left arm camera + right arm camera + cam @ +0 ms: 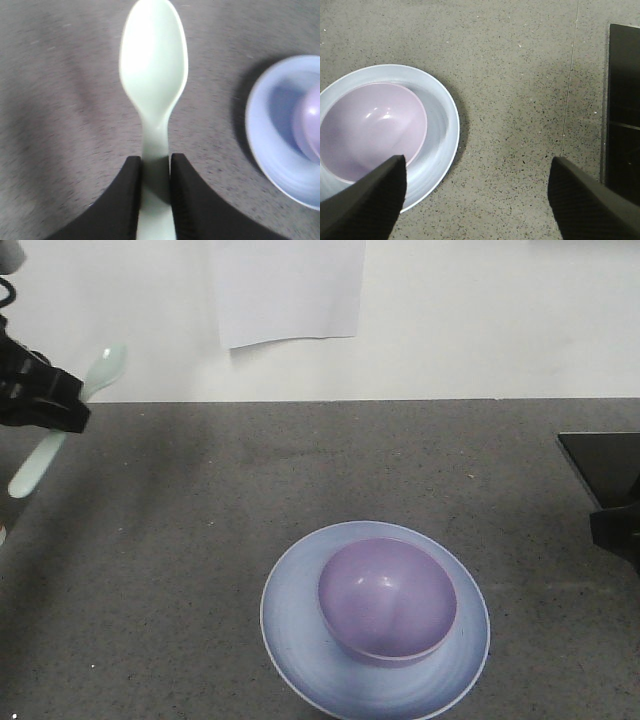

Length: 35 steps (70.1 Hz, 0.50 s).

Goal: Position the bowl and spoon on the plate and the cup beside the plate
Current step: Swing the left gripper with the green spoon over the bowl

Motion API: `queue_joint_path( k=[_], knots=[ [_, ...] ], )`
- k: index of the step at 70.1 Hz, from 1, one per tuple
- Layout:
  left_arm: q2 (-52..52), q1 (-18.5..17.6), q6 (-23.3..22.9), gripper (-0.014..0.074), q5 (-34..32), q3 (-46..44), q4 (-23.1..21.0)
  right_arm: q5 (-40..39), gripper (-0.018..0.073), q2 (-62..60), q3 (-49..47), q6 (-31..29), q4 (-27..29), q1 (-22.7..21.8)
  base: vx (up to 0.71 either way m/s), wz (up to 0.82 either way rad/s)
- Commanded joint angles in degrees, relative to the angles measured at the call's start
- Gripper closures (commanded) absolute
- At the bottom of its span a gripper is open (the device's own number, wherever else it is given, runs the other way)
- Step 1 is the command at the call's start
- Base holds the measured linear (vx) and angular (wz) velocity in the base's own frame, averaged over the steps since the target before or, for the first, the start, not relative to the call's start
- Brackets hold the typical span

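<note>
Pinching the spoon (152,75), left pincer (155,165) hangs over speckled grey table (300,460) by white wall (480,320); right pincer (479,160) spread.

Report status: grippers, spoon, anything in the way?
Left gripper shut on spoon, held above table. Right gripper open, empty. Bowl sits on plate; cup not in view. No obstruction seen toward plate.
</note>
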Motion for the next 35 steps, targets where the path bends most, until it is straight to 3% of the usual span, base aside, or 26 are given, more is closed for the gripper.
queue_joint_path(
  k=[1,35],
  knots=[
    [-1.42,-5.49,2.53,0.0603,-0.84,-1.74,-1.49,-4.15,-0.0010,-0.05,-1.80,0.28,-0.37,-0.22,0.00,0.00],
    [10.62,-29.84,4.70,0.0603,-0.10,-1.74,3.16,-4.03,-0.0010,-0.05,-1.80,0.34,0.90,-0.22,0.00,0.00]
  ],
)
